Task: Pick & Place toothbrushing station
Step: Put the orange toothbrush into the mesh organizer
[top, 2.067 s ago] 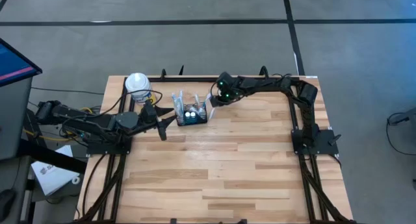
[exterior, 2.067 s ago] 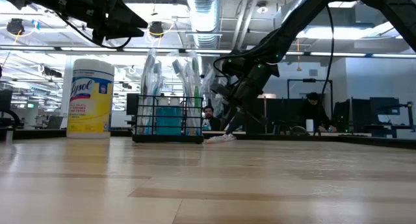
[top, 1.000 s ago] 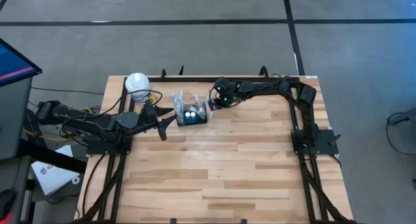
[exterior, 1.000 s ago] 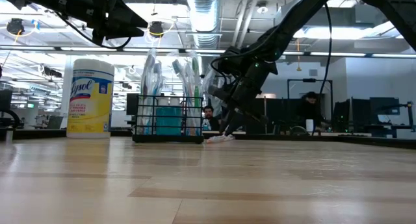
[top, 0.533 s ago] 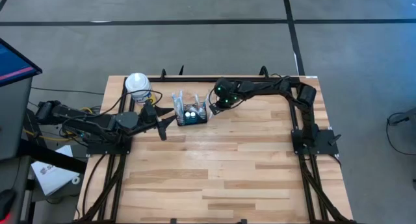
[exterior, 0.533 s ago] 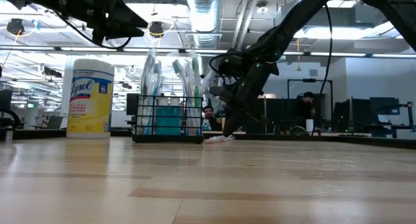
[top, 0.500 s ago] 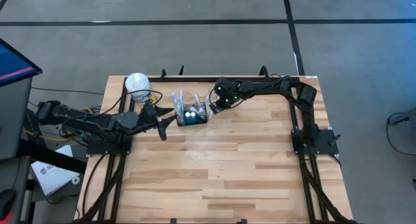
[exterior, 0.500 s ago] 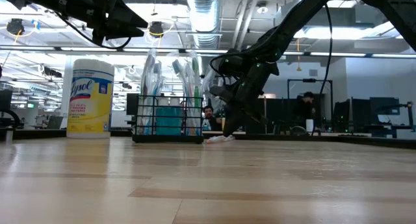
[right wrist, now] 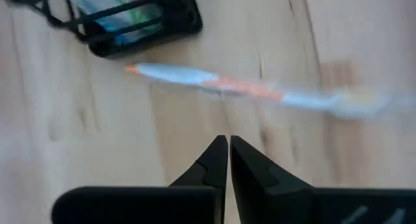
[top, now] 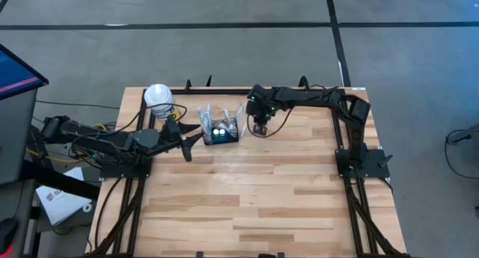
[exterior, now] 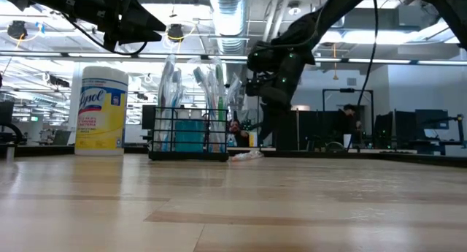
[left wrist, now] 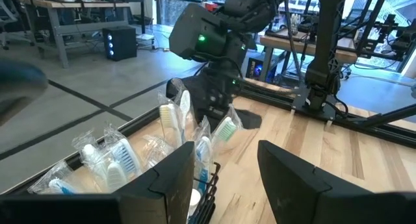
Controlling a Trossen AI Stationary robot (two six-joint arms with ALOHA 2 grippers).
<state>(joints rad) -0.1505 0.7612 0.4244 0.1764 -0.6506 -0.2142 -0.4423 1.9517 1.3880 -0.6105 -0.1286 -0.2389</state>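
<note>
The right gripper (right wrist: 228, 160) hangs closed and empty just above a wrapped toothbrush (right wrist: 247, 87) lying beside the caddy (top: 218, 131). This looks like a missed grab, though blur makes it uncertain; next it must reopen and descend. The left gripper (left wrist: 224, 169) waits open beyond the caddy.

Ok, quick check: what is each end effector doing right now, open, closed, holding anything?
Left end effector: open, holding nothing, beside the black wire caddy.
Right end effector: closed, empty, above the wrapped toothbrush lying on the table.
</note>
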